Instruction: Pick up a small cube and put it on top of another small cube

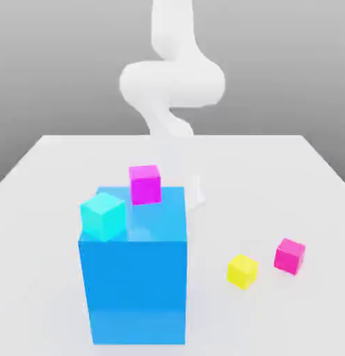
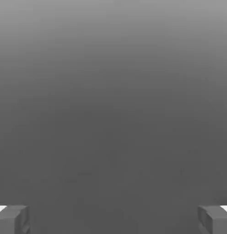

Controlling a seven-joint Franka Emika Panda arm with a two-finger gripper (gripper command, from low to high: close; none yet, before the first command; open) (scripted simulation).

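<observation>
While one magenta cube [image 1: 145, 185] tops the blue block [image 1: 135, 288], another [image 1: 289, 256] lies apart.

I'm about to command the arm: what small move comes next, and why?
Probably ease the open gripper up and clear of the big blue block before reaching over, since the block stands tall near it, with a magenta cube and the cyan cube loose on top.

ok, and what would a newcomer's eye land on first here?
Probably the big blue block, towards the exterior view's left, with a cyan cube and a magenta cube seen against its top. Next, the yellow cube and pinkish cube on the pale table's right side in that view.
</observation>
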